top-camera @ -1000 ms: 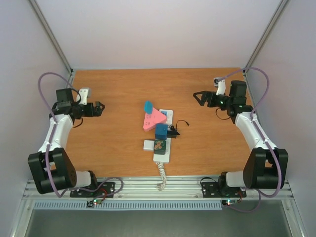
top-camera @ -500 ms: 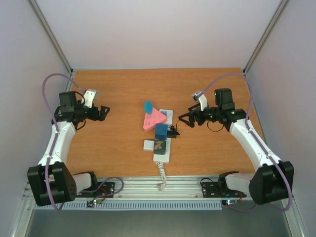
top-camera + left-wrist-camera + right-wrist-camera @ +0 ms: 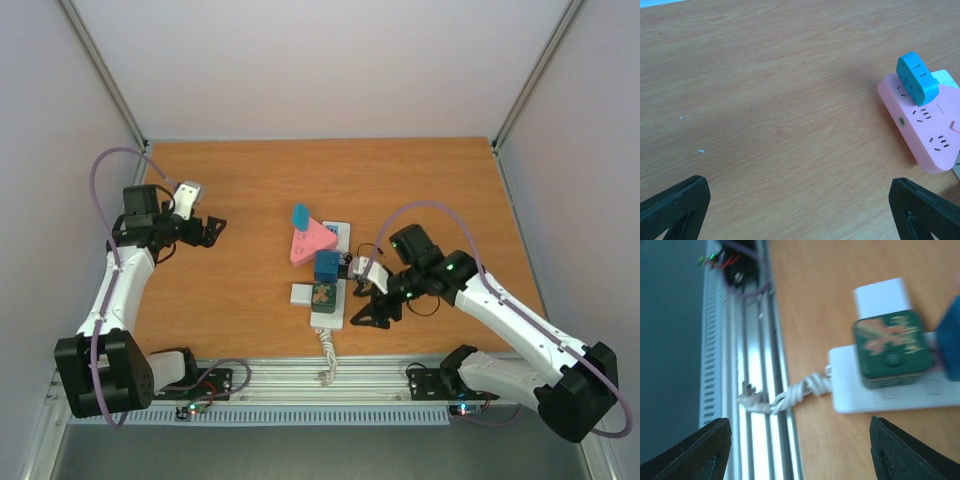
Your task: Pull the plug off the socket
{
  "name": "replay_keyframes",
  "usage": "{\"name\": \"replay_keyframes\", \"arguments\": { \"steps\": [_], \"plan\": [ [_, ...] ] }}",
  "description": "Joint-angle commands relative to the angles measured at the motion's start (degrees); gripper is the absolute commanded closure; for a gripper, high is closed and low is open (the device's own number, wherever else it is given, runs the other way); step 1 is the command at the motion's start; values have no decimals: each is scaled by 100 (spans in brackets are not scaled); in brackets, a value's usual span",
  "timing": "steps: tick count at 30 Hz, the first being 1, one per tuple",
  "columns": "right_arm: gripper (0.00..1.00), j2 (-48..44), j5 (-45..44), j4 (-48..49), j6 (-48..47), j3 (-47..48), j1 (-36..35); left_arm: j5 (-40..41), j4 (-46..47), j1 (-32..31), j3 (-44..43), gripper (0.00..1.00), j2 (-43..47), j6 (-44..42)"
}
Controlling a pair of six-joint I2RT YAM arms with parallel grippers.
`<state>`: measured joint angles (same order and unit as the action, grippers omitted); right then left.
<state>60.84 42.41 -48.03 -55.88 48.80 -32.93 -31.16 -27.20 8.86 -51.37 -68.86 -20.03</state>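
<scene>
Mid-table lies the socket [image 3: 328, 318], cord at its near end. Beside that end, by the green plug [image 3: 892, 350], the right fingers [image 3: 900, 450] stand apart and empty. The left fingers [image 3: 675, 205], spread wide and empty, hang well to the left. Nothing pins the socket, so a pull may lift it whole. The green plug's gold pattern and the pink adapter's [image 3: 920, 135] small mark are unreadable.

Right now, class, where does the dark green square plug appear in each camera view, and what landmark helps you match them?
Top external: the green plug sits at centre, on the near end of the socket.
Left wrist: not in it.
Right wrist: upper right, on the socket.
Shared landmark: the white coiled cord at the socket's end.
</scene>
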Motion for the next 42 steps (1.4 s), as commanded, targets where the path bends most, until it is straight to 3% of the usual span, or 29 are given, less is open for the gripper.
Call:
{"name": "replay_keyframes", "arguments": {
  "steps": [1,5,10,18,32,42],
  "plan": [
    [26,-147,-506,-240,-152,-242,-844,-106,25,-49,-148,0,84,-123],
    [34,-32,-996,74,68,-542,-1633,-92,-3,-60,-137,0,126,-141],
    [38,271,-1688,688,389,-895,-2610,-101,-70,-65,-120,0,132,-190],
    [42,1062,-2378,1665,683,-1140,-3324,-18,-107,-71,-101,0,154,-263],
    [49,2072,-3395,3134,1149,-1370,-3279,-42,-101,-69,-48,0,203,-314],
    [50,2157,-3442,3523,983,-1367,-2381,-274,-372,-90,-58,0,239,-705]
  ]
}}
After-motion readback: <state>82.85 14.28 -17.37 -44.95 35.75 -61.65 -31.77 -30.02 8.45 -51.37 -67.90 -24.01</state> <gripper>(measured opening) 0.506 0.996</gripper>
